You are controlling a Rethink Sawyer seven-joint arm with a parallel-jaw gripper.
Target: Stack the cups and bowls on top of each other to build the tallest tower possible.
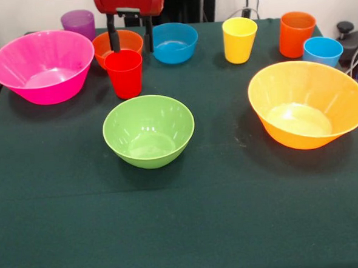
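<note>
My gripper [131, 44] hangs open at the back of the table. One black finger [113, 39] is just behind the red cup [125, 73], and the other is between the small orange bowl [132, 39] and the small blue bowl [174, 43]. The pink bowl [41, 66] and the purple cup [78, 23] are at the back left. In the middle is the green bowl [148, 131]. To the right are the yellow cup [240, 40], orange cup [296, 34], light blue cup [322, 51] and yellow-orange bowl [308, 105]. Each stands upright by itself.
A dark green cloth [185, 231] covers the table, with a wide bare stretch at the front. A black device and cables [350, 38] sit off the table's right back corner.
</note>
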